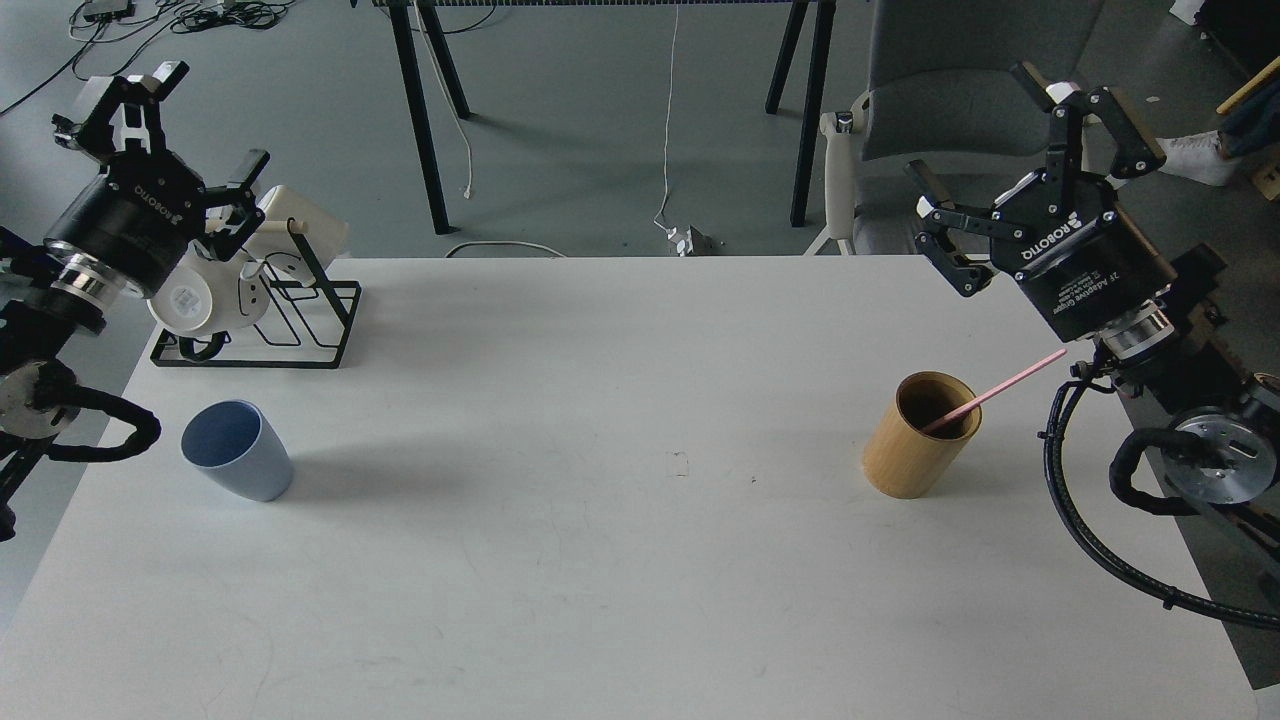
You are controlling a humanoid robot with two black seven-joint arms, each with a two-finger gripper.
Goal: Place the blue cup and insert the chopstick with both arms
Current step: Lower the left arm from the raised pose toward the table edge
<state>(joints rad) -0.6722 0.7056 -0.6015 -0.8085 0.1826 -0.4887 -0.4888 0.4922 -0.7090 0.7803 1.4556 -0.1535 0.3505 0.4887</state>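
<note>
Left gripper (pixel 190 125) raised at the table's (pixel 600 560) far left corner, fingers spread wide, empty — hovering over the black wire rack (pixel 290 320) and white mug (pixel 205 300). Below it, blue cup (pixel 238 450) upright near the left edge. Right gripper (pixel 1030 175) likewise wide apart, empty, above the right edge. Beneath it, chopstick (pixel 995 392) leaning in the tan wooden cylinder (pixel 920 435) — well apart from the cup.

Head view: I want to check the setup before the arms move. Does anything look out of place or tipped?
Nothing is spilled or tipped. The blue cup stands upright on the white table. The one thing to note: the chopstick leans in the tan wooden cylinder, not in the blue cup. Both grippers hang open and empty.
</note>
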